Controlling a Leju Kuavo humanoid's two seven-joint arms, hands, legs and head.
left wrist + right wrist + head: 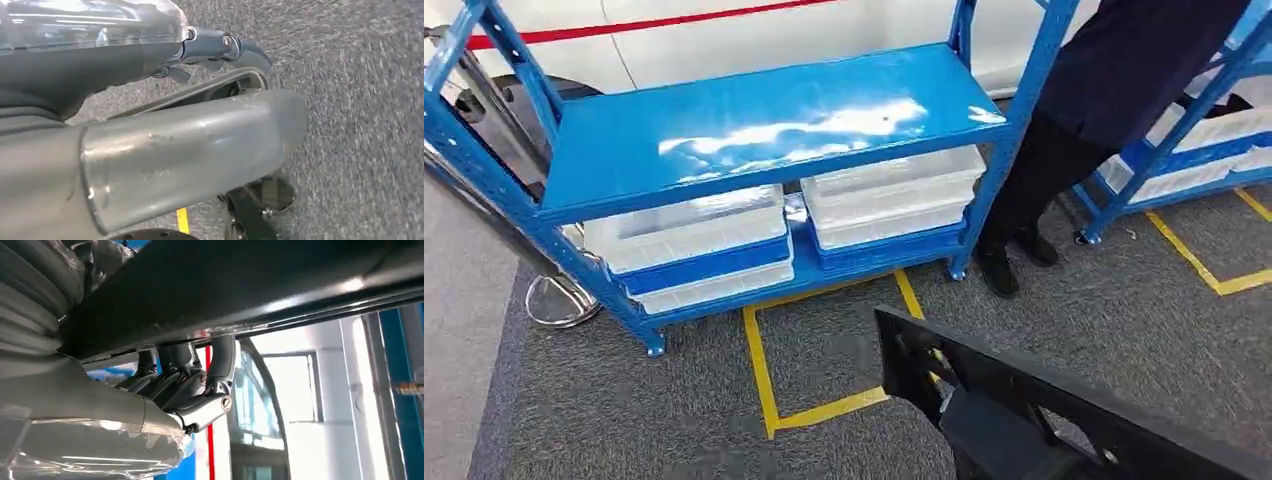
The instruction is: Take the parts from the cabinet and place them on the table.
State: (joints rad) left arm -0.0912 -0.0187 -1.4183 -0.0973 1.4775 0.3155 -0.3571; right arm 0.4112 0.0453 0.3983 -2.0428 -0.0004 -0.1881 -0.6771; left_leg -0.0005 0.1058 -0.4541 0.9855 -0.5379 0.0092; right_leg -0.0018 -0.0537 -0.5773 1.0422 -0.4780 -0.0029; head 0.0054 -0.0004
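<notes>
Two blue racks (754, 120), several clear bins (686, 228), one black part (1064, 410)

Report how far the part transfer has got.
Done: a long black plastic frame part is off the blue metal shelf rack. In hand: the right hand grips that part from beneath. Left: setting it on a table; the left hand hangs over grey carpet.

From my end the left wrist cam is mostly my left hand (190, 120): the thick grey thumb (200, 150) fills the middle and the darker fingers (220, 47) are open above it, with nothing in them that I can see. Behind it all is blurry grey carpet (360, 125), plus a bit of yellow floor tape (182, 220).
</notes>
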